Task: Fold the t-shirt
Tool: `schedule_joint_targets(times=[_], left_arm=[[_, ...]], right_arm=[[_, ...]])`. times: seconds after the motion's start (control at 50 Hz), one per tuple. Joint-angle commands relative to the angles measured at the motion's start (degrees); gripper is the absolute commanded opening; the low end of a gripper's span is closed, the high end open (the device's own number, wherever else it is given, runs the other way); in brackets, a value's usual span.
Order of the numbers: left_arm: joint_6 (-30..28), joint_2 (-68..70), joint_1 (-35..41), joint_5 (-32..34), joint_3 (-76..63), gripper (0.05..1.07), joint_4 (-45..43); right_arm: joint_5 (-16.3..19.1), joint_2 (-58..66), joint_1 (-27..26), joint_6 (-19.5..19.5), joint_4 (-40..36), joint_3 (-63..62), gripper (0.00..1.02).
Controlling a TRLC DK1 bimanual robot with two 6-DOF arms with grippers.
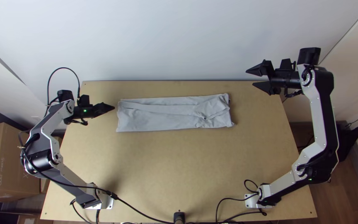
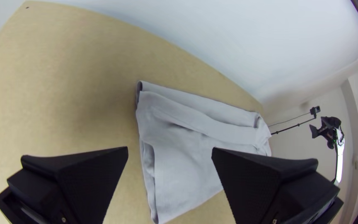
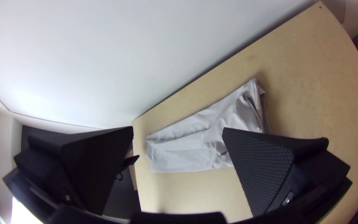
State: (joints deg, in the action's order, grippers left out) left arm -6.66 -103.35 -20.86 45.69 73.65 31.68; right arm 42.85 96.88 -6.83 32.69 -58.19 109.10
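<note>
Lying folded, the likely soft, light t-shirt [image 1: 158,120] wants pinching at either end, left fingers [image 2: 88,178] and right fingers [image 3: 262,170] wide apart, empty.

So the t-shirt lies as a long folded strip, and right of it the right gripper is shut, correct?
Not shut: the top view shows the right gripper with its fingers apart. It is indeed to the right of the t-shirt, a long folded strip.

Arms [image 1: 328,124], two: silver-white links [image 1: 316,112], black joints [image 1: 40,160], black cables [image 1: 113,195], small green lights [image 1: 85,110]. Fingers [image 2: 262,182]: black, wedge-shaped, fitted with screws [image 3: 287,200]; inner faces [image 3: 262,166] seemingly textured.
</note>
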Motion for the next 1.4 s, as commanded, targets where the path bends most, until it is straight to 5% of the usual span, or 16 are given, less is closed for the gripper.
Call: schedule_joint_targets(times=[0.0, 0.32, 0.94, 1.02, 1.06, 1.1, 1.16, 1.38], left_arm=[[2.7, -3.6, 2.1, 0.5, -1.8, 1.02, -3.1], [4.9, -9.0, 8.4, -9.5, -1.5, 1.02, -9.9], [10.6, -11.5, 20.7, -13.3, 2.3, 1.02, -10.8], [10.8, -10.8, 21.8, -14.3, 1.5, 0.90, -11.0], [10.9, -10.4, 21.9, -14.3, 0.8, 0.75, -11.6], [11.0, -9.2, 22.0, -14.6, -0.6, 0.56, -13.2], [12.5, -8.0, 21.6, -16.2, -2.6, 0.10, -16.9], [7.8, -4.0, 12.2, -16.2, -4.7, 0.08, -14.1]], right_arm=[[1.4, -3.1, -0.6, 1.1, -1.5, -0.6, 0.99], [1.4, -4.0, -0.3, 1.2, -2.8, 3.2, 0.99], [1.4, -4.2, 0.6, 1.2, -2.8, 2.9, 0.99], [1.4, -4.2, 0.8, 0.9, -2.8, 2.5, 0.99], [1.4, -4.2, 0.9, 0.9, -2.8, 2.3, 0.99], [1.4, -4.2, 0.9, 0.7, -2.8, 2.0, 0.99], [1.4, -4.2, 1.0, 0.5, -2.8, 1.5, 0.99], [1.4, -4.5, 1.0, -1.5, -2.8, -0.9, 0.99]])
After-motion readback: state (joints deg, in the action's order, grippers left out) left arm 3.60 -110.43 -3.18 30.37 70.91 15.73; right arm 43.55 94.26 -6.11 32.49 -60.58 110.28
